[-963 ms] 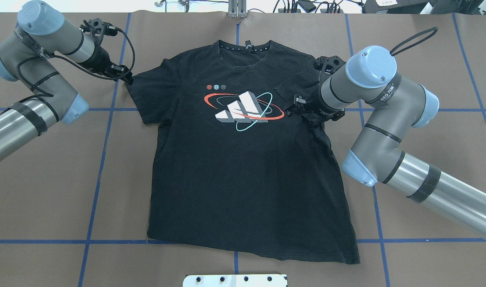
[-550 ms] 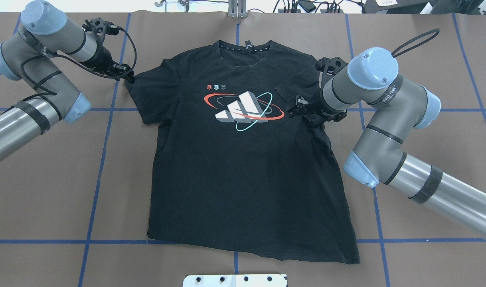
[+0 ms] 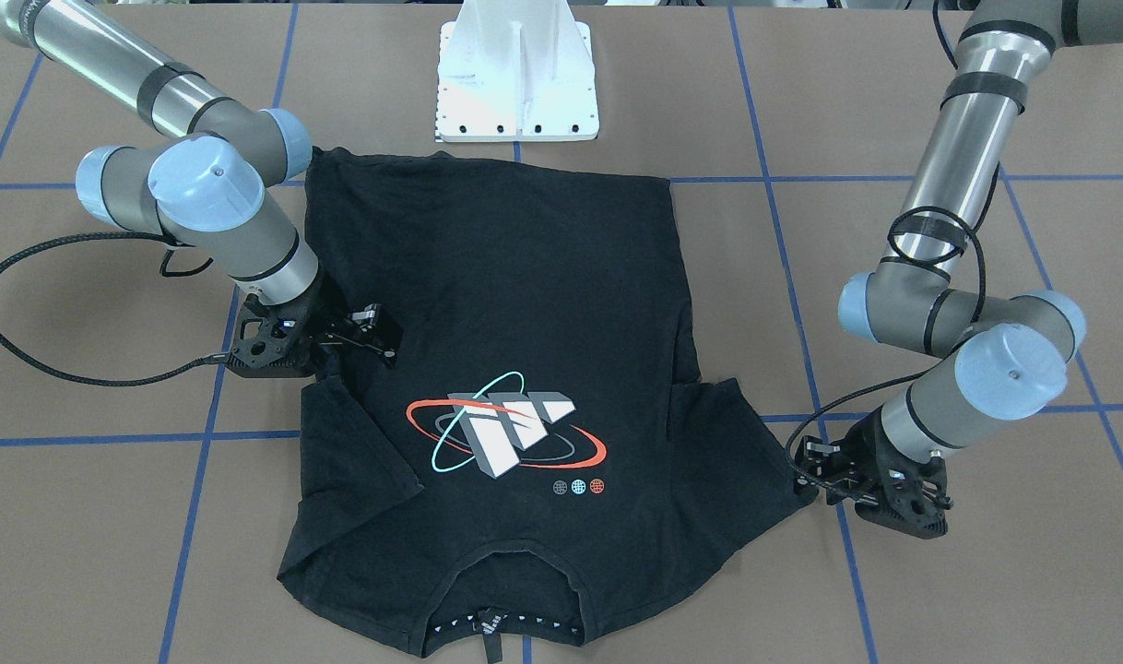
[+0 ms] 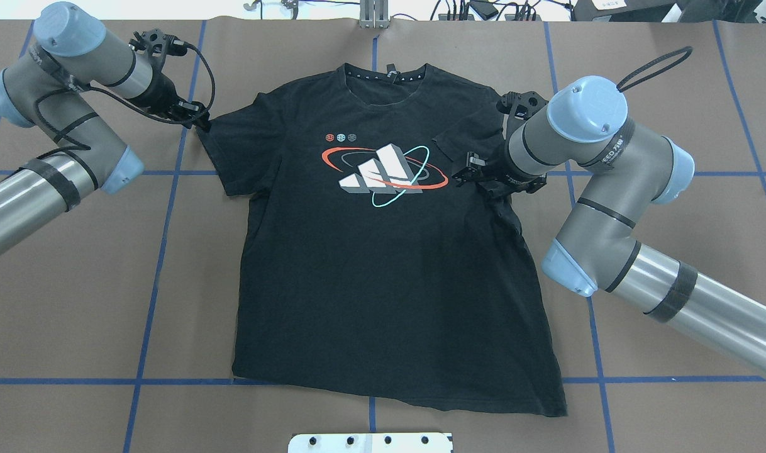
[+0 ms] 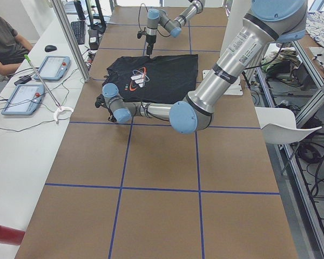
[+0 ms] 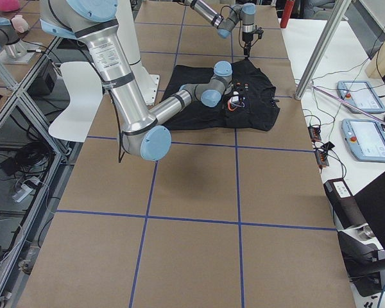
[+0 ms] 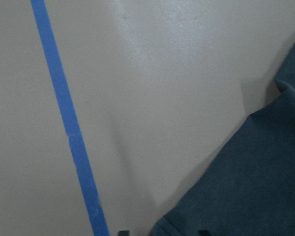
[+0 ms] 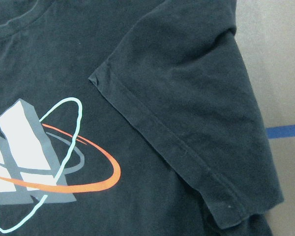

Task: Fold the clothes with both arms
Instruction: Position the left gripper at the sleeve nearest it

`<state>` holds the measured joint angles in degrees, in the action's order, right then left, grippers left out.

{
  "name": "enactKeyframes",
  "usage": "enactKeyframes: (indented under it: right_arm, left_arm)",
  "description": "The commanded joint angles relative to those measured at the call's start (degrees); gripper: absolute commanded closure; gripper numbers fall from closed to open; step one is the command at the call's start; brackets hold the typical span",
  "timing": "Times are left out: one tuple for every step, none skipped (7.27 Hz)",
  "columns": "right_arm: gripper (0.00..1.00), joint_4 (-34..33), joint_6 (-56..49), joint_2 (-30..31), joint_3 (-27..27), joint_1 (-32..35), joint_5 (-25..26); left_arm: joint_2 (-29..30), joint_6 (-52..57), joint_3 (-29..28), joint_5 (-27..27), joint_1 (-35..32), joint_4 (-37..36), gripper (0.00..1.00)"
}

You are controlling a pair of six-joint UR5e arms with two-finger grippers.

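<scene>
**STATUS: T-SHIRT FLAT ON TABLETOP, RIGHT SLEEVE FOLDED IN**

Left pincer [image 4: 196, 117]: set low at the outer corner of the left sleeve [image 4: 229, 148]. In the left wrist view, two dark fingertips [image 7: 122, 232] show apart at the bottom edge with a narrow gap. The sleeve's edge reaches in between them. Whether they touch the cloth cannot be told.

Right pincer [image 4: 463, 170]: positioned over the chest of the shirt, jaws spread, gripping nothing. It sits just beside the right sleeve [image 8: 187, 98], which is folded inward onto the chest. The sleeve hem runs diagonally, and its corner lies just beside the teal ring of the logo [image 4: 383, 168].

T-shirt [image 4: 383, 283]: black, flat, print side up, at the middle of the tabletop [image 4: 94, 283]. The collar [image 4: 386, 75] points away from the robot. The bottom hem lies just in front of the white base stand [image 3: 518, 83]. The left sleeve is spread outward.

Left arm [image 4: 18, 201] and right arm [image 4: 672, 296]: each enters from its own side, bent at the elbow. A black cable [image 4: 653, 63] loops off the right wrist.

Surroundings: the tabletop is brown with a grid of blue tape lines [image 7: 69, 132]. In the exterior left view, a seated person [image 5: 5, 38] is at a white side bench carrying two control panels [image 5: 21, 97]
</scene>
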<state>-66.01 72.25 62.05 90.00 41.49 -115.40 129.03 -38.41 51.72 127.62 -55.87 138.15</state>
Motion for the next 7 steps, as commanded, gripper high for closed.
enactKeyframes:
  right_arm:
    - [0.00,0.00,-0.09,0.00,0.00,0.00,-0.09]
    - [0.00,0.00,-0.09,-0.09,0.00,0.00,-0.26]
    - [0.00,0.00,0.00,0.00,0.00,0.00,-0.35]
    - [0.00,0.00,0.00,-0.09,0.08,0.00,-0.53]
    - [0.00,0.00,0.00,0.00,0.09,0.00,-0.53]
    - [0.00,0.00,0.00,-0.09,0.26,0.00,-0.53]
    - [0.00,0.00,0.00,0.00,0.43,0.00,-0.53]
  left_arm:
    - [0.08,0.00,-0.04,0.00,0.14,0.01,0.56]
    - [0.08,0.08,-0.04,0.00,0.14,0.01,0.58]
    - [0.08,0.00,-0.04,0.09,0.14,0.01,0.59]
    - [0.08,0.00,-0.04,0.00,0.14,0.01,0.73]
    - [-0.01,0.00,-0.04,0.00,0.23,0.01,0.88]
    - [-0.01,0.00,-0.04,0.00,0.14,-0.07,1.00]
    - [0.25,-1.31,0.92,0.26,0.06,0.01,1.00]
